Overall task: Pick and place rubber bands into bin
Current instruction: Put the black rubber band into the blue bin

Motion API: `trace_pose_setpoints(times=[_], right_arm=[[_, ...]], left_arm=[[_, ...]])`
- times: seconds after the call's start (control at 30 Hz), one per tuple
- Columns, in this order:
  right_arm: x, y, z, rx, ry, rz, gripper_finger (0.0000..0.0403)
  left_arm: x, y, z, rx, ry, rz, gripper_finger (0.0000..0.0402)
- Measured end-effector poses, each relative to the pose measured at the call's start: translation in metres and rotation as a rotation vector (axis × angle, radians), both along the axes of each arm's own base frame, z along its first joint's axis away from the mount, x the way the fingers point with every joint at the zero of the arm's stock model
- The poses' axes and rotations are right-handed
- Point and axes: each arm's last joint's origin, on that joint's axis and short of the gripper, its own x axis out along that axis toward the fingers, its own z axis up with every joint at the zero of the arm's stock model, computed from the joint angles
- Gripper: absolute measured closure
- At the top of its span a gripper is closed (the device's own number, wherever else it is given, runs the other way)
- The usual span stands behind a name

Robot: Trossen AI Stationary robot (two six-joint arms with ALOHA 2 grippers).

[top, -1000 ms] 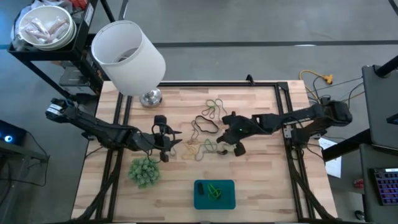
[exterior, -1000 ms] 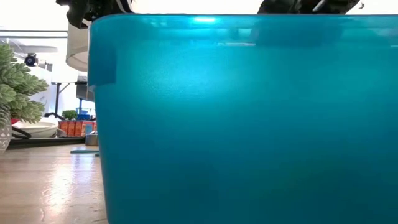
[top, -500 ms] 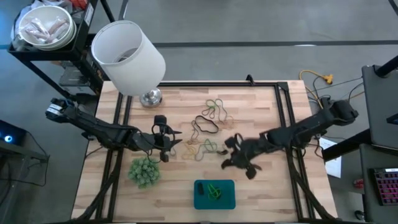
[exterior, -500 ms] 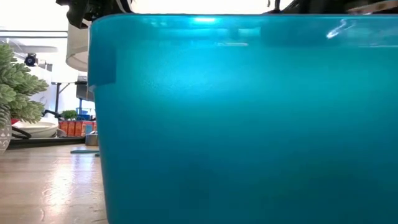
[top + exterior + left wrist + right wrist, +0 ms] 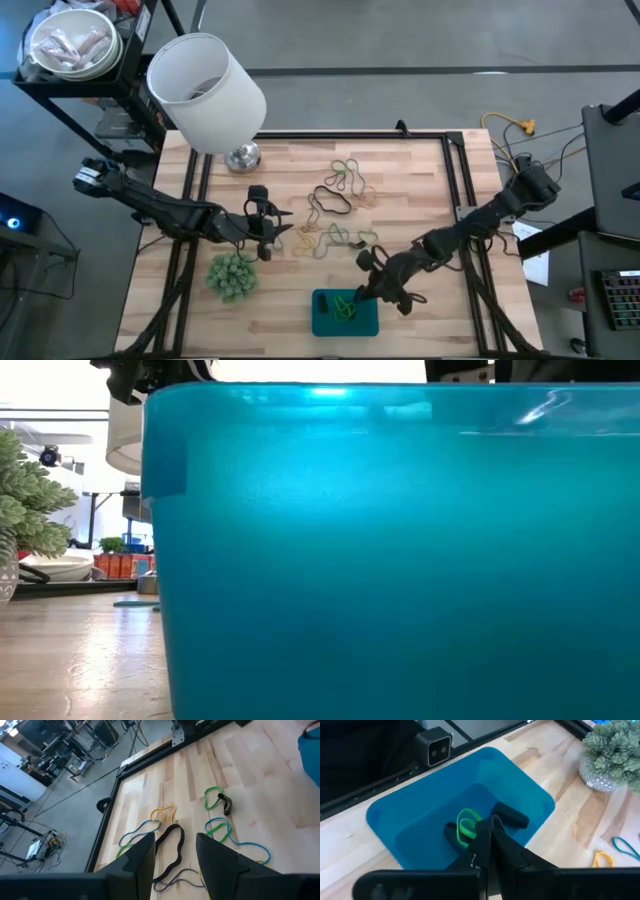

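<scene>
The teal bin [image 5: 345,313] stands near the table's near edge and holds green bands [image 5: 466,827] and a black one [image 5: 509,815]. Its wall [image 5: 400,560] fills the low view. Loose rubber bands [image 5: 335,195] in green, yellow, tan and black lie on the wood at mid-table and also show in the left wrist view [image 5: 172,840]. My right gripper [image 5: 368,285] hangs shut over the bin's far right part, its tips [image 5: 490,827] above the bands inside. My left gripper [image 5: 268,228] waits part open, well above the table at the left of the loose bands. My right gripper's shut fingers point slanting down into the bin. A thin pale strand [image 5: 473,859] shows along the side of the fingers. The fingers themselves hide where it is pinched, and I cannot tell how much of a band hangs from them.
A fuzzy green plant ball [image 5: 232,275] sits left of the bin, close to my left gripper. A big white cylinder [image 5: 205,90] and a silver base [image 5: 242,157] stand at the far left. Black frame rails [image 5: 455,200] run along the table's sides.
My right gripper has gone from the loose bands at mid-table toward the near edge. It now hangs over the bin's far right part. Its arm has swung with it.
</scene>
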Motion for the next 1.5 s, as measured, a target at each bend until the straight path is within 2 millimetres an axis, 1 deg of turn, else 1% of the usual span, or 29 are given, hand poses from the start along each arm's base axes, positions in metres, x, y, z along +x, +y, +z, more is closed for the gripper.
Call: trace_pose_setpoints(times=[0.13,0.33,0.47,0.77,0.87,0.97,1.27,1.37,1.43,1.5], right_arm=[[0.005,0.003,-0.008,-0.005,0.0,0.003,0.0394],[0.008,0.004,-0.004,0.061,0.026,-0.044,0.0394],[0.008,0.004,-0.003,0.076,0.032,-0.052,0.0394],[0.007,0.004,-0.003,0.087,0.04,-0.045,0.0394],[0.007,0.005,-0.003,0.103,0.049,-0.019,0.0393],[0.007,0.006,-0.003,0.111,0.045,-0.011,0.038],[0.007,0.006,-0.003,0.124,0.05,-0.019,0.0316],[0.007,0.005,-0.001,0.109,0.034,-0.007,0.0303],[0.006,0.005,0.002,0.102,0.031,-0.003,0.0298],[0.003,0.003,0.006,0.088,0.044,-0.013,0.0296]], left_arm=[[0.0,0.0,0.0,0.0,0.0,0.0,0.0274],[0.0,0.0,-0.001,0.001,0.002,0.0,0.0274],[0.0,0.0,-0.001,0.001,0.003,0.0,0.0274],[0.0,0.0,-0.002,0.002,0.006,0.0,0.0274],[0.0,0.0,-0.002,0.002,0.005,0.0,0.0274],[0.0,0.0,-0.002,0.002,0.006,0.0,0.0274],[0.0,0.0,-0.002,-0.003,0.006,-0.001,0.0274],[-0.001,-0.001,-0.008,-0.059,0.023,-0.044,0.0274],[-0.002,-0.003,-0.013,-0.085,0.076,-0.106,0.0274],[-0.001,-0.004,-0.019,-0.111,0.12,-0.127,0.0274]])
